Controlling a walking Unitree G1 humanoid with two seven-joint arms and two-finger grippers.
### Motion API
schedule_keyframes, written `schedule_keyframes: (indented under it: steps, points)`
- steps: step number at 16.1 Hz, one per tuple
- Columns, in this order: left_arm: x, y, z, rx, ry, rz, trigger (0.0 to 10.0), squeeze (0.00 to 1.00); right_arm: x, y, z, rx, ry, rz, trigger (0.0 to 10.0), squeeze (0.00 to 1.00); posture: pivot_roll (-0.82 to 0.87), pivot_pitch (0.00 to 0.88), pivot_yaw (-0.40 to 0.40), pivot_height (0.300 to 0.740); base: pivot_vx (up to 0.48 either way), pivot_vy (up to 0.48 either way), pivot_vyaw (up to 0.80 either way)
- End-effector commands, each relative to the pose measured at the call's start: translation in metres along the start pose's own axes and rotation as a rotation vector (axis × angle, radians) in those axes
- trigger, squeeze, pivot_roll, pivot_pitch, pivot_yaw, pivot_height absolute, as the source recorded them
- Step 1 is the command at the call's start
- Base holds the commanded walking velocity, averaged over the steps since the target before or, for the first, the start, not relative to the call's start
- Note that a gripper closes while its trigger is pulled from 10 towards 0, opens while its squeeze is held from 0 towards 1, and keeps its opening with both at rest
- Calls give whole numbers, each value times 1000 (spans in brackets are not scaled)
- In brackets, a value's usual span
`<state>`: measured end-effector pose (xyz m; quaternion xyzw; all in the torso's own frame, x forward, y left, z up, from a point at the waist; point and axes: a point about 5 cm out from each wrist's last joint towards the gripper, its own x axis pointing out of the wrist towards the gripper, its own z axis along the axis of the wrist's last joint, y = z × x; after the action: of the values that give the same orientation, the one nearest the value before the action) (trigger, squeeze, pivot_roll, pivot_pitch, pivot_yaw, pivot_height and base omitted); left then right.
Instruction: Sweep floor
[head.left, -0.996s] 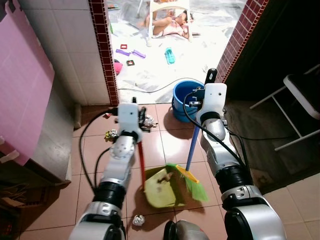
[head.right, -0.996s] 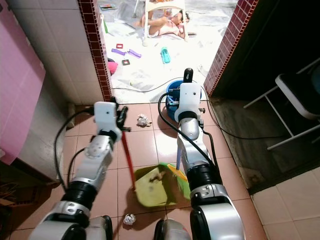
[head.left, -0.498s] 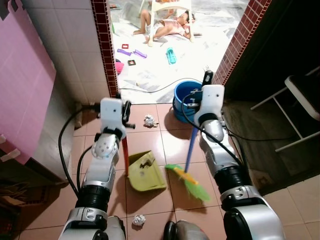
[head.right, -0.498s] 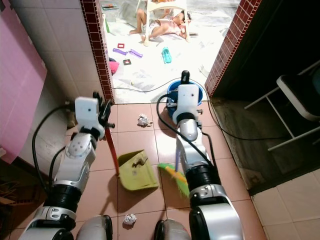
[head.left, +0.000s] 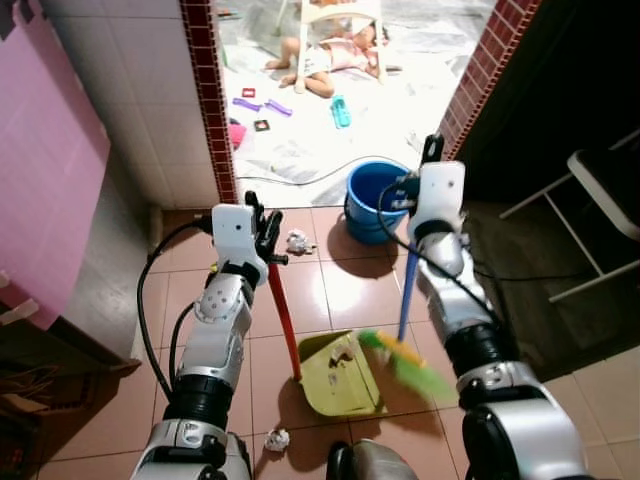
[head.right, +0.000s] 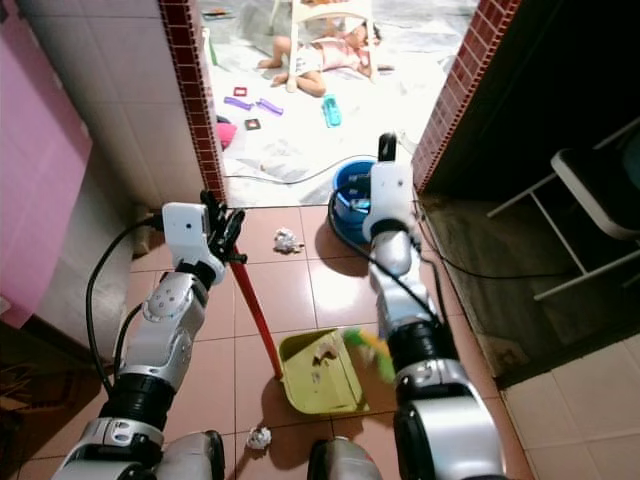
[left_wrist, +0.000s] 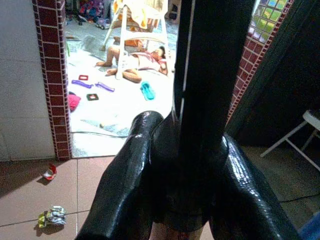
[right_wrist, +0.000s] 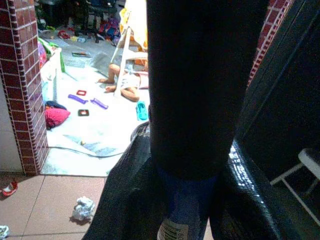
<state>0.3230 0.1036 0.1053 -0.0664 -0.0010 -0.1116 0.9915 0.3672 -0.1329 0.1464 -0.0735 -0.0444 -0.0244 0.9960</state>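
My left gripper (head.left: 262, 224) is shut on the red handle (head.left: 283, 315) of a yellow-green dustpan (head.left: 342, 378). The pan rests on the brown tiles and holds some bits of litter. My right gripper (head.left: 428, 162) is shut on the blue handle (head.left: 407, 295) of a broom. Its green and yellow bristles (head.left: 412, 366) are blurred and sit at the pan's right edge. One crumpled paper ball (head.left: 297, 241) lies just beyond the left gripper. Another paper ball (head.left: 277, 439) lies near my feet.
A blue bucket (head.left: 372, 198) stands at the doorway between two brick pillars (head.left: 205, 95). Beyond it a person (head.left: 322, 55) lies on the floor among toys. Wrappers (left_wrist: 51, 216) lie by the left wall. A white folding chair (head.left: 600, 205) is at the right, with cables on the floor.
The left gripper has swung the dustpan right and nearer to me. The right gripper has shifted right, and the broom bristles have moved right too.
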Motion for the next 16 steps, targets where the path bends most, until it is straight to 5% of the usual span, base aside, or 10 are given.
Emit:
schedule_keyframes:
  steps: [1,6,9,12,15,16]
  points:
    - [1,1,6,15,-33,3,10000,0,4,3,10,6,-35,31,10000,0,-1,83,-82,740,0,0,0]
    - [0,1,4,-13,-16,5,10000,0,0,3,-5,10,18,30,10000,0,-3,86,-87,740,0,0,0]
    - [-2,-6,1,-32,-6,-30,10000,0,2,12,-6,335,80,42,10000,0,-7,88,-86,740,0,0,0]
    - [0,-7,0,-33,-4,-26,10000,0,2,25,6,472,58,172,10000,0,-10,87,-88,740,0,0,0]
    - [0,-3,0,1,-5,-3,10000,0,5,23,16,395,1,241,10000,0,-17,84,-87,740,0,0,0]
    - [0,1,0,26,-9,18,10000,0,6,19,22,278,-56,253,10000,0,-17,84,-87,740,0,0,0]
